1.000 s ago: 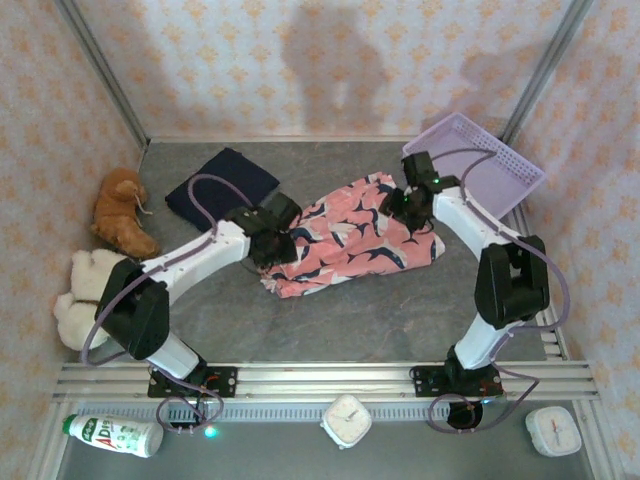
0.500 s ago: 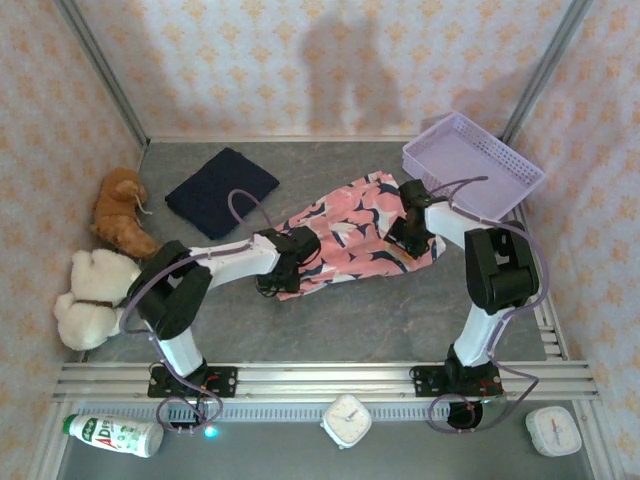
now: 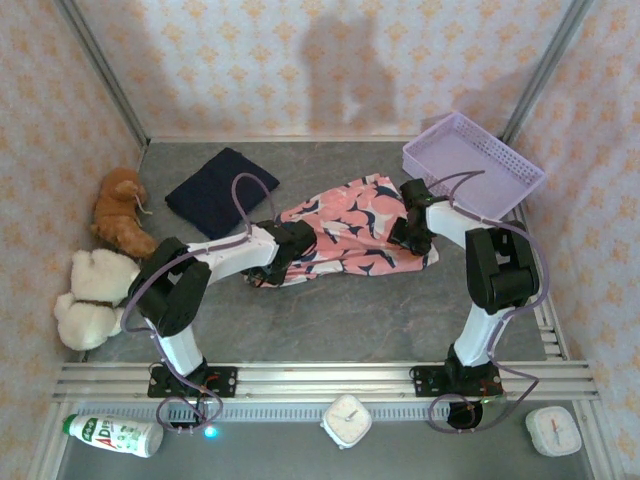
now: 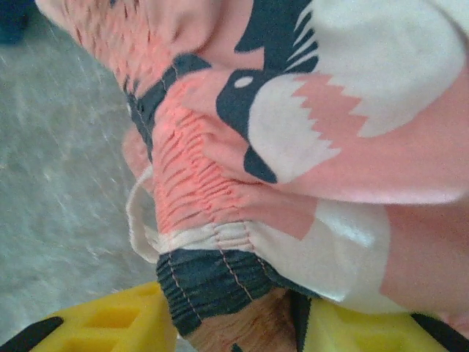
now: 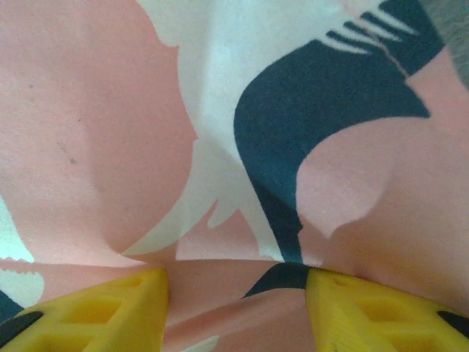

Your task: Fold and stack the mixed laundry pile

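The salmon-pink shark-print garment (image 3: pixel 350 232) lies spread in the middle of the table. My left gripper (image 3: pixel 285 252) sits low at its left end. In the left wrist view the gathered waistband (image 4: pixel 212 220) is bunched between the yellow fingers (image 4: pixel 110 323), and the left gripper (image 4: pixel 234 326) is part open around it. My right gripper (image 3: pixel 410 232) is at the garment's right end, and a fold of the pink cloth (image 5: pixel 242 279) fills the span of the right gripper (image 5: pixel 234 301). The dark navy garment (image 3: pixel 222 190) lies folded at the back left, apart from both grippers.
A lavender lattice basket (image 3: pixel 500 150) stands at the back right, close behind my right arm. A brown plush toy (image 3: pixel 122 212) and a cream one (image 3: pixel 90 295) lie along the left wall. A bottle (image 3: pixel 115 435) and two clocks (image 3: pixel 346 420) rest beyond the near rail.
Both arms have dropped low onto the pink garment. Its near-left edge has been drawn slightly out to the left, so the garment reaches a little further that way. The navy garment has not moved.
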Action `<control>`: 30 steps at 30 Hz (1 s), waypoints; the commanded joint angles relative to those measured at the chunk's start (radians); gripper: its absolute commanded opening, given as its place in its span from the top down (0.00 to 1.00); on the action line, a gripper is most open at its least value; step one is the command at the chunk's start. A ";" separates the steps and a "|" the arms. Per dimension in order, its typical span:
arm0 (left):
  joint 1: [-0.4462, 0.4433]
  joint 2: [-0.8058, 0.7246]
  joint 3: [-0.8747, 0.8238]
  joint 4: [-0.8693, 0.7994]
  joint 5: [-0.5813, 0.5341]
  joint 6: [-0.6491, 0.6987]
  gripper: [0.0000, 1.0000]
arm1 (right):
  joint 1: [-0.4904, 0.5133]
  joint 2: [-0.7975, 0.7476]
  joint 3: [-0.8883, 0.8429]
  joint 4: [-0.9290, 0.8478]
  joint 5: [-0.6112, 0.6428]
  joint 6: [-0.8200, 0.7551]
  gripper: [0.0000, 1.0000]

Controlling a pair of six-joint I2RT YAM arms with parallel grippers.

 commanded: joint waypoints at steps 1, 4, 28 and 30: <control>0.016 -0.002 0.017 -0.109 -0.067 0.085 0.50 | -0.009 -0.005 0.040 -0.053 0.056 -0.038 0.47; 0.016 -0.020 0.007 -0.095 -0.041 0.065 0.44 | 0.010 -0.059 0.024 -0.056 0.076 -0.025 0.47; 0.293 -0.234 -0.018 0.113 0.345 -0.394 0.00 | -0.019 -0.152 0.050 -0.133 0.065 0.006 0.43; 0.318 -0.235 -0.063 0.170 0.355 -0.472 0.00 | -0.018 -0.177 0.044 -0.133 0.053 0.016 0.42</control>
